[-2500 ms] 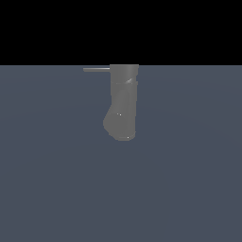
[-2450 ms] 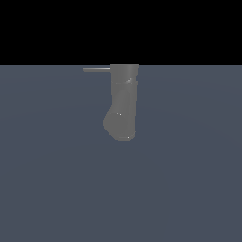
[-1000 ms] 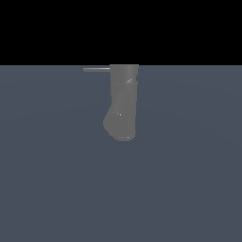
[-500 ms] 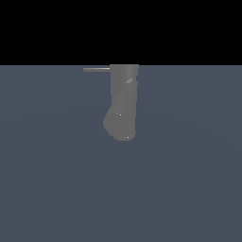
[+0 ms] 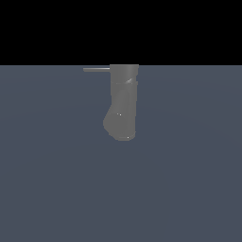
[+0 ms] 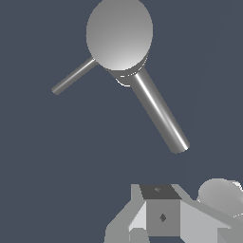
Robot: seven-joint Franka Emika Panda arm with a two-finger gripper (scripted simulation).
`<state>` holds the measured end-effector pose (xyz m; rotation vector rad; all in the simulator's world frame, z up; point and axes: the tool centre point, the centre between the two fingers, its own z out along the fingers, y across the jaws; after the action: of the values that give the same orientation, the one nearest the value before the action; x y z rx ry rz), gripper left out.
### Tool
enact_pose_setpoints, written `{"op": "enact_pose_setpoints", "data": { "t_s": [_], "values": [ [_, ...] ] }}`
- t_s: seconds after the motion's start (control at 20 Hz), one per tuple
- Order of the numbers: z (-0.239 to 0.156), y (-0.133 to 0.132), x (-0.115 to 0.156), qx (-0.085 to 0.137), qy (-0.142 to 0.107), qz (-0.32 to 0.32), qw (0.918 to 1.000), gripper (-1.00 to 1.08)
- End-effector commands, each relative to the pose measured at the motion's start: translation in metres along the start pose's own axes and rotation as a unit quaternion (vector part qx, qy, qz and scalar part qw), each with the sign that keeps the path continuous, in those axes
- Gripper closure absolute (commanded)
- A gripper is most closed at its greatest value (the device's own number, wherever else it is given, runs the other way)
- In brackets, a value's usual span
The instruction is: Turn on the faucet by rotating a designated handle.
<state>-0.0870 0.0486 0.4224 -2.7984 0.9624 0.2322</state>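
While the exterior view looks across a flat slate-blue surface (image 5: 56, 189) under a black background, the faucet (image 5: 124, 101) stands a little above the middle of that view as a matte grey upright cylinder, with a collar ring near its top and a rounded bulge at its lower end swelling toward 8 o'clock; the handle (image 5: 96, 69), a thin straight grey rod, sticks out level from the faucet's top toward 9 o'clock, and no arm shows in that view; seen from the wrist camera looking down, the faucet's round top (image 6: 119, 32) appears as a pale grey disc, the handle (image 6: 73, 76) runs from it toward 8 o'clock as a slim rod, and a thicker shiny grey tube (image 6: 159, 110) runs from under the disc toward 5 o'clock; the gripper (image 6: 159, 216) shows only as pale and dark grey blocks at the 6 o'clock edge of the wrist view, well apart from the handle and touching nothing, and whether its jaws are spread or closed cannot be told
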Motion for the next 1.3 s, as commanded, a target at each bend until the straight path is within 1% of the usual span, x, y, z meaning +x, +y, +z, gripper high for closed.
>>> {"op": "enact_pose_setpoints", "data": {
  "t_s": [0.0,0.15,0.3,0.45,0.6,0.9,1.05,1.25],
  "values": [
    [0.007,-0.011,0.012,0.001,-0.001,0.036,0.9994,1.08],
    [0.016,-0.023,0.026,0.001,0.000,0.078,0.9970,1.08],
    [0.026,-0.035,0.040,0.000,0.002,0.120,0.9928,1.08],
    [0.037,-0.047,0.053,-0.002,0.006,0.161,0.9869,1.08],
    [0.048,-0.059,0.066,-0.004,0.012,0.202,0.9793,1.08],
    [0.072,-0.081,0.091,-0.008,0.029,0.281,0.9592,1.08],
    [0.084,-0.093,0.102,-0.010,0.041,0.319,0.9470,1.08],
    [0.101,-0.108,0.116,-0.010,0.059,0.366,0.9286,1.08]
  ]
}}
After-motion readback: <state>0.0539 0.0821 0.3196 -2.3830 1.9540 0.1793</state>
